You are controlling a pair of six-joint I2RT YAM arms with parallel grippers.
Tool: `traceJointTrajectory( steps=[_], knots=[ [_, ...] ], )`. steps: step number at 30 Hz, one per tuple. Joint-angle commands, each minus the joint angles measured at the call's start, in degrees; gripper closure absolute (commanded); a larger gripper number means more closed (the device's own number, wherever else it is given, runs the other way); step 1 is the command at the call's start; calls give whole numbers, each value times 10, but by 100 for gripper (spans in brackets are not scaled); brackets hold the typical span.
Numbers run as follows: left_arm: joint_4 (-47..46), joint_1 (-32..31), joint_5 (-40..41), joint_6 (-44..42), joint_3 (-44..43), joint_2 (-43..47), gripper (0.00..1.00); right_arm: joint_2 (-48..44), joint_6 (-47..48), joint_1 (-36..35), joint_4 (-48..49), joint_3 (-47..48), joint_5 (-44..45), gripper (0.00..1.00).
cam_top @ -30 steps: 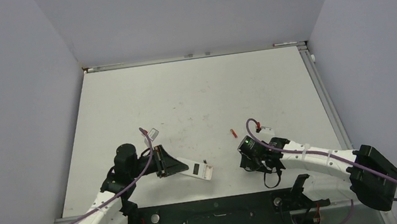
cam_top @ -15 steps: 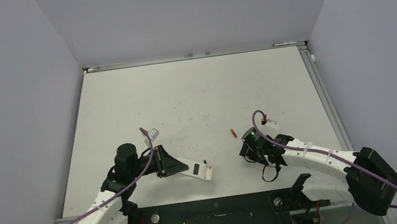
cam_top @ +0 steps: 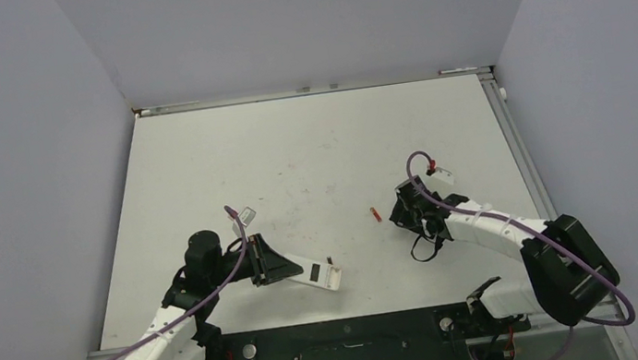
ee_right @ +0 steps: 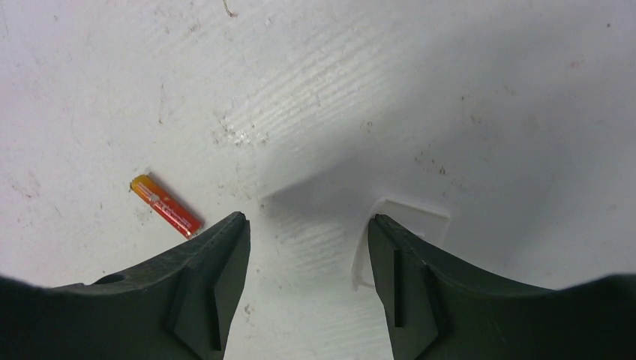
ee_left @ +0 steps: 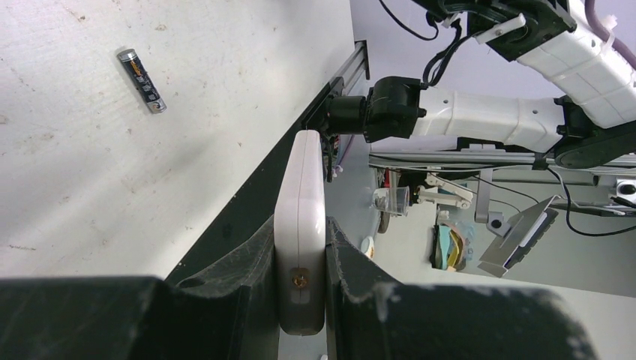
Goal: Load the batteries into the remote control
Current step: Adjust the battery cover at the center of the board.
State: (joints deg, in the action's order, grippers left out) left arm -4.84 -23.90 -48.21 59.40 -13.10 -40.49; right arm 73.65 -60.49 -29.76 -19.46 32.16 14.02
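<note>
One red battery just beside right gripper

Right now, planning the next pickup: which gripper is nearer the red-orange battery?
Right. The right gripper hovers open with the red-orange battery just outside one finger. The left gripper, shut on the remote control, sits much farther away.
</note>
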Motion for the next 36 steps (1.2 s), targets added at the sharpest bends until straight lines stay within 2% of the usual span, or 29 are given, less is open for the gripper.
traceJointTrajectory(
  steps=[1, 7, 13, 18, 24, 29, 36],
  knots=[
    [3, 0, 8, -14, -21, -3, 100, 41, 48, 19, -4, 16, -11, 41],
    [38, -2, 34, -22, -38, 3, 100, 4, 81, 19, -53, 71, 0, 41],
    [32, -16, 100, 50, -17, 48, 100, -69, 109, 10, -122, 111, 16, 41],
    [27, -102, 262, 144, 21, 111, 100, -114, 111, -39, -158, 131, 37, 41],
    [82, -234, 484, 216, 31, 166, 100, -116, 116, -98, -185, 150, 54, 41],
    [163, -324, 659, 254, 19, 174, 100, -124, 125, -115, -178, 137, 48, 41],
    [166, -350, 761, 299, 30, 143, 100, -148, 144, -118, -173, 120, 35, 41]
  ],
)
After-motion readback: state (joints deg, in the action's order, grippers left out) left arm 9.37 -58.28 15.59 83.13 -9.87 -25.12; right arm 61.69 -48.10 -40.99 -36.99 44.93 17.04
